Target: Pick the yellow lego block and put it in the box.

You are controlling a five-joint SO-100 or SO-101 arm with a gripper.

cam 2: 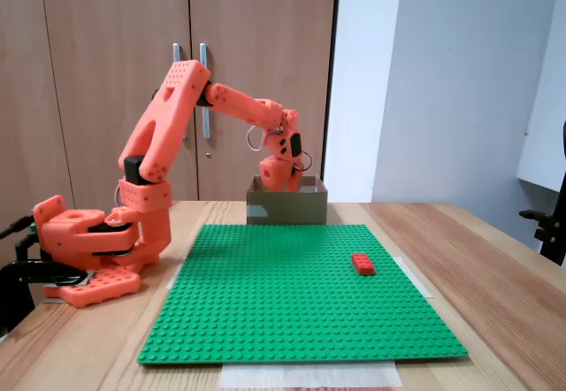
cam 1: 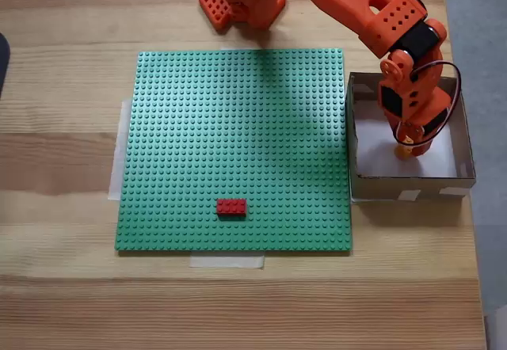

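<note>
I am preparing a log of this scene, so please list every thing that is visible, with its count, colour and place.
Yellow brick: one, yellow-orange, inside the box at the tip of the jaws, mostly hidden by them.
Box: one, brown cardboard with white floor, right of the baseplate in the top-down fixed view.
Red brick: one, red, on the baseplate near its front edge.
Baseplate: one, green, studded, taped flat on the middle of the table.
Tape strips: pale, at the baseplate's edges.
Table: one, light wood.
Cupboard doors: brown wood, behind the table.
Arm: one, orange, base at the table's back edge, reaching into the box.
Gripper: one, orange, lowered into the box; whether the jaws are open is unclear.
</note>
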